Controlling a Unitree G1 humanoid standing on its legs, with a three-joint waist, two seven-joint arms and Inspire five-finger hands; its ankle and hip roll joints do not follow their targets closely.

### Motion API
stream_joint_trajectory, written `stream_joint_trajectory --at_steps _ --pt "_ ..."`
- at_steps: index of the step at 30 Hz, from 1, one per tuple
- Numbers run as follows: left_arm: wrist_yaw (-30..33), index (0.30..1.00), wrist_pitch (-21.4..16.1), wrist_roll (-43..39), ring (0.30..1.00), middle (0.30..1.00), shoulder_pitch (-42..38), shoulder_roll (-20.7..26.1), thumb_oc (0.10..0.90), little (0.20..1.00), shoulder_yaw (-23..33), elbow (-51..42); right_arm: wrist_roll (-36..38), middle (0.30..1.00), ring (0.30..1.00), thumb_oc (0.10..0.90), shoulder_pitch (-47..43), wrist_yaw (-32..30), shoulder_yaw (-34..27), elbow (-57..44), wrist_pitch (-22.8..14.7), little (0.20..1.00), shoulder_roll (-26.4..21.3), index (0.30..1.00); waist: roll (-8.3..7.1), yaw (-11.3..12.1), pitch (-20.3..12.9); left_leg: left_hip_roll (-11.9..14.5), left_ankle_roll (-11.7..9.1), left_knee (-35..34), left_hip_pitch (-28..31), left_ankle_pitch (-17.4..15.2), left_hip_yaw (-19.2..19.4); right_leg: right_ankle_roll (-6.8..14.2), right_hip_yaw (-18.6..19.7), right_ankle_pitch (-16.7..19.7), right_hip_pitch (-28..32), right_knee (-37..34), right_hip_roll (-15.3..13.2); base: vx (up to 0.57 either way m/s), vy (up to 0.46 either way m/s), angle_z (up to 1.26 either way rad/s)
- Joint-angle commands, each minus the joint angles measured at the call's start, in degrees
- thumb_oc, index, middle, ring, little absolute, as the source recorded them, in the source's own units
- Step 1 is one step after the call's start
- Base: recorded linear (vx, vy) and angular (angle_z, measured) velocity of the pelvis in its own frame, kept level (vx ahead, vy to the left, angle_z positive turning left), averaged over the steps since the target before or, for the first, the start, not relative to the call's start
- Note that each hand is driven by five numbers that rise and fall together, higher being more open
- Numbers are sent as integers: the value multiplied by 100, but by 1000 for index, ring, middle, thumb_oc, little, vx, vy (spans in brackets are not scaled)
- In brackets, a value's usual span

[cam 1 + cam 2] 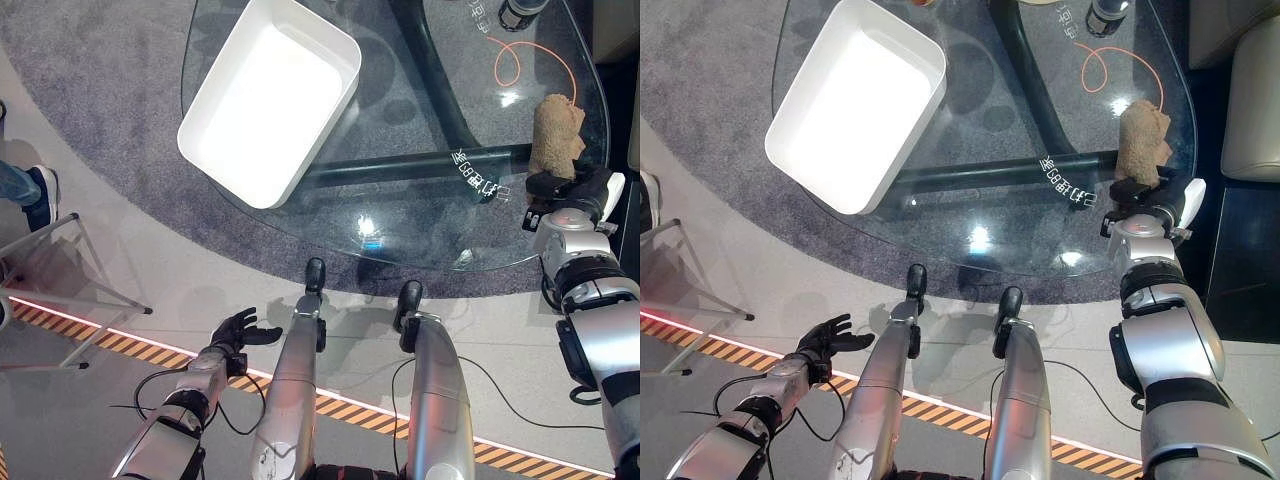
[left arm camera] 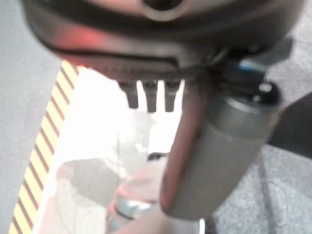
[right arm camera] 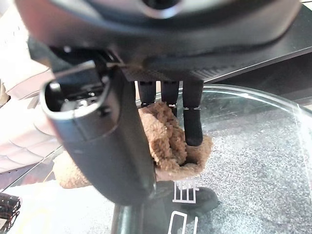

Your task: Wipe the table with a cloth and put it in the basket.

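A brown fluffy cloth (image 1: 557, 130) lies bunched up near the right edge of the round glass table (image 1: 400, 205). My right hand (image 1: 570, 188) is right at its near side. In the right wrist view its straight fingers (image 3: 193, 122) rest on top of the cloth (image 3: 168, 141), and the thumb stands on the near side. A white rectangular basket (image 1: 265, 100) sits empty on the table's left part, far from the cloth. My left hand (image 1: 238, 330) hangs low over the floor in front of the table, open and holding nothing.
An orange cable loop (image 1: 530, 60) and a dark round object (image 1: 520, 12) lie on the table behind the cloth. A person's shoe (image 1: 40, 195) and a thin metal frame (image 1: 70, 290) are at the left. A pale seat (image 1: 1250, 100) stands right of the table.
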Motion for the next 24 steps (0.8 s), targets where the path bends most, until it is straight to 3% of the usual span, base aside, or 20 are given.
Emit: stream_joint_trajectory --at_steps 1,10,24 --pt "-2 900 21 153 900 900 148 231 800 900 18 278 -483 300 300 100 21 254 298 -50 -146 200 -259 300 93 -6 -131 -363 474 690 28 -596 246 155 -158 733 97 -716 204 0 0 0" --pt "72 900 43 152 900 900 173 206 800 900 19 105 -1661 300 300 100 -312 696 1112 -1106 -77 200 -16 300 81 10 -131 -387 442 585 71 -538 270 148 -191 751 131 -812 214 0 0 0" --pt "124 900 43 251 900 900 345 136 800 900 59 -170 -2823 300 300 100 -351 1526 2200 -2768 157 200 330 300 81 65 -131 -432 400 449 139 -457 333 102 -278 749 255 -1003 196 -3 3 -1"
